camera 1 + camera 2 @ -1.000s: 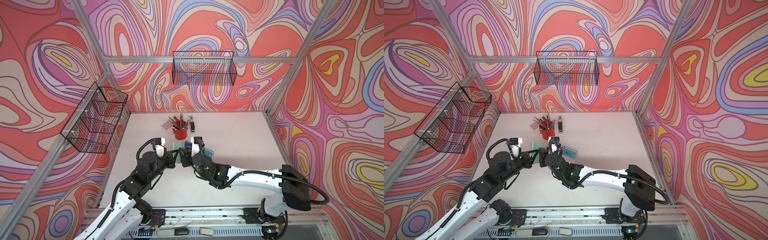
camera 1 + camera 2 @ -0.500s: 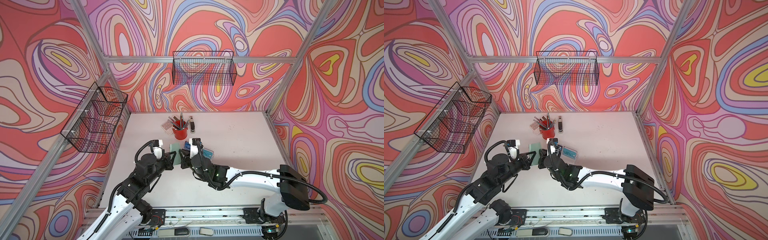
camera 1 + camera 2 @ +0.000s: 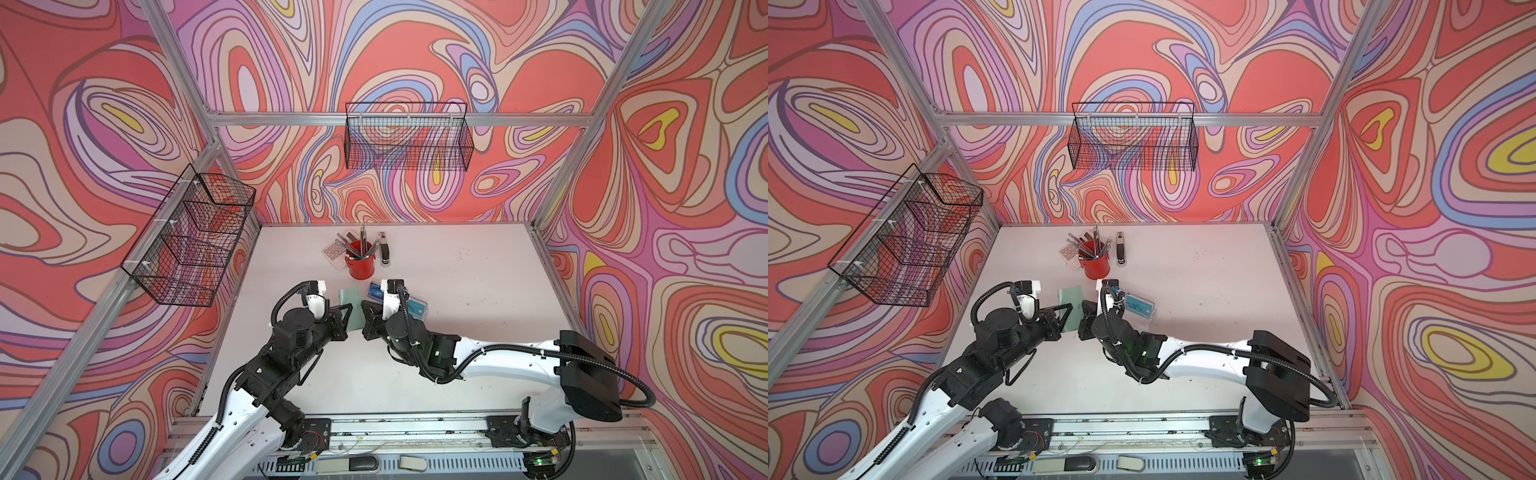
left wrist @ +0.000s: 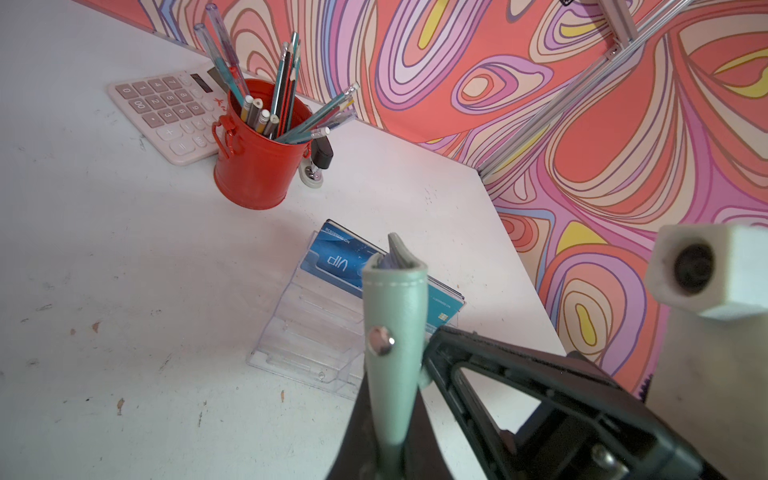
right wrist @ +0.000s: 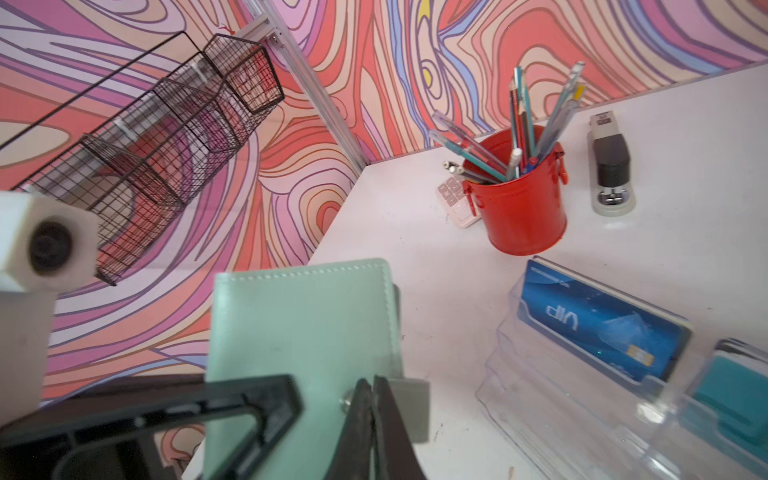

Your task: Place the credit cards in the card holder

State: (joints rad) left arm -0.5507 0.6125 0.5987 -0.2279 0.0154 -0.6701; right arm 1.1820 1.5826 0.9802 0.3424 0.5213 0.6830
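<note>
Left gripper (image 4: 390, 419) was clamped on the holder (image 5: 303, 324), carrying it raised over the table (image 3: 478, 332) with its covers closed. Right gripper (image 5: 372, 388) met it from the opposite side. Its jaws were pressed together with the tips at the grey strap beside the metal snap, and whether they pinched the strap could not be told.

The cards were apart from both grippers, standing in the stand (image 4: 307, 332) just right of the right gripper. A blue card (image 5: 598, 328) sat in one slot and a teal card (image 5: 735, 390) in another.

A cup (image 3: 360, 266) of pens stood just behind the holder, with a calculator (image 3: 334, 251) and a stapler (image 3: 385, 251) beside it near the back wall. Bare table lay open to the right and toward the front.

The holder was sage green and leather-like, with pale stitching along its edges. The stand was clear stepped plastic. The blue card was glossy with pale "VIP" lettering. The cup was red painted metal.
</note>
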